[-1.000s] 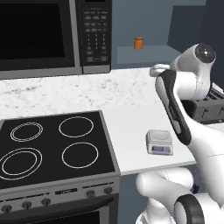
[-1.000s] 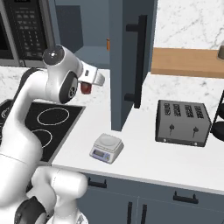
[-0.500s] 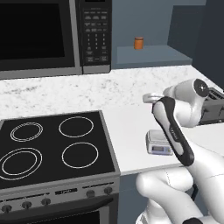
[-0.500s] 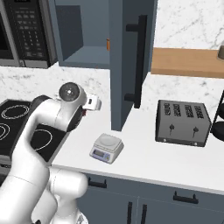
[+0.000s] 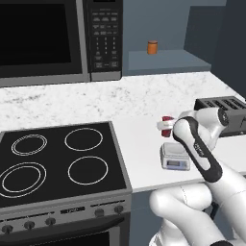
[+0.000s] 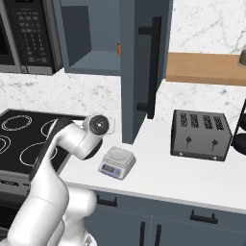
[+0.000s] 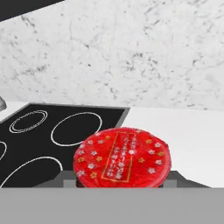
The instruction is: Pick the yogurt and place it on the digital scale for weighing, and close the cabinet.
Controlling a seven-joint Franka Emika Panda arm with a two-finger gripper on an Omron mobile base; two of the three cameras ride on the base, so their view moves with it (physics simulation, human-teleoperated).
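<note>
The red yogurt [image 5: 167,119] sits sideways in my gripper [image 5: 165,126], which is shut on it just above the white counter. In the hand view its patterned red lid [image 7: 121,158] faces the camera, with the grey gripper covering its lower edge. The light-grey digital scale [image 5: 175,154] rests on the counter slightly nearer and to the right of the cup, its platform [image 6: 118,155] bare. The cabinet door [image 6: 139,67] stands open, edge-on, with its black bar handle [image 6: 153,67] facing right.
A small orange jar [image 5: 152,47] stands on the open cabinet's shelf. The black toaster [image 6: 201,135] is right of the scale. The black cooktop [image 5: 62,158] lies to the left, under the microwave [image 5: 57,38]. The arm's elbow [image 6: 77,139] hangs over the counter's front.
The arm has folded down and the hand has sunk from chest height to just above the counter, carrying the yogurt with it. The scale and cabinet door have not moved.
</note>
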